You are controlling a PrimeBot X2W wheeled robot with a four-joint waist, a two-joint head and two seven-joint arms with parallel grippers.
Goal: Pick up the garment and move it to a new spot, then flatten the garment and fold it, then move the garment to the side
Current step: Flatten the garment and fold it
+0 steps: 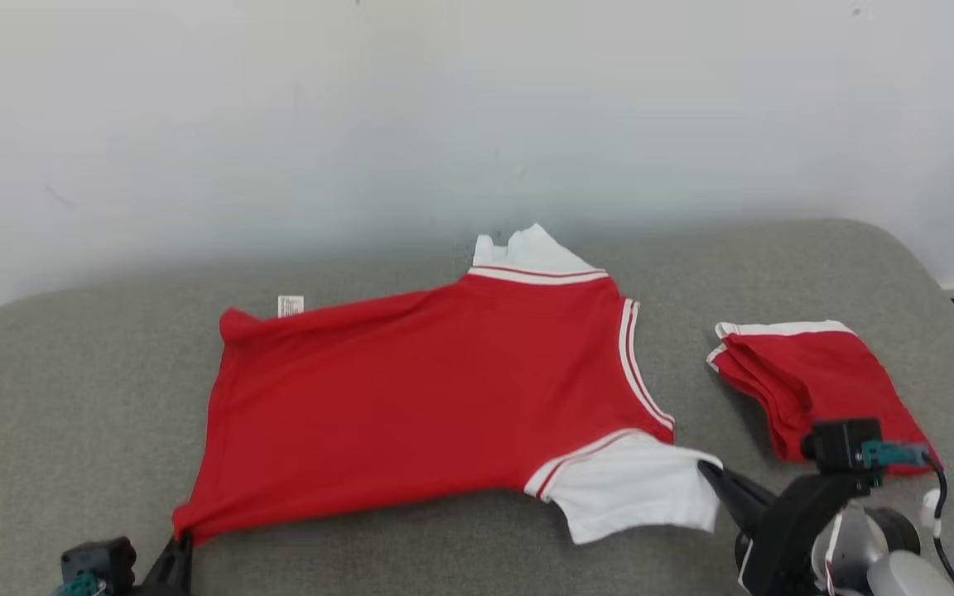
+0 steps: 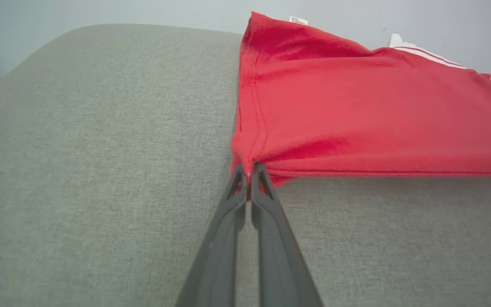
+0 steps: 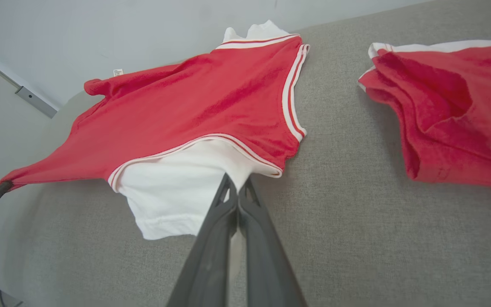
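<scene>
The garment [image 1: 427,397] is a red T-shirt with white sleeves and striped trim, spread across the grey padded surface [image 1: 71,397]. Its collar points right and its hem left. My left gripper [image 1: 181,542] is shut on the near hem corner, and the left wrist view shows its tips [image 2: 249,171] pinching the red cloth [image 2: 356,106]. My right gripper [image 1: 705,468] is shut on the near white sleeve [image 1: 634,488]. In the right wrist view its tips [image 3: 237,183] bite that sleeve [image 3: 173,192]. The near edge runs taut between both grippers, slightly raised.
A second red garment [image 1: 808,381], folded with a white edge, lies at the right, close behind my right wrist, and also appears in the right wrist view [image 3: 454,115]. A pale wall rises behind the surface. The surface's rounded edges fall away left and right.
</scene>
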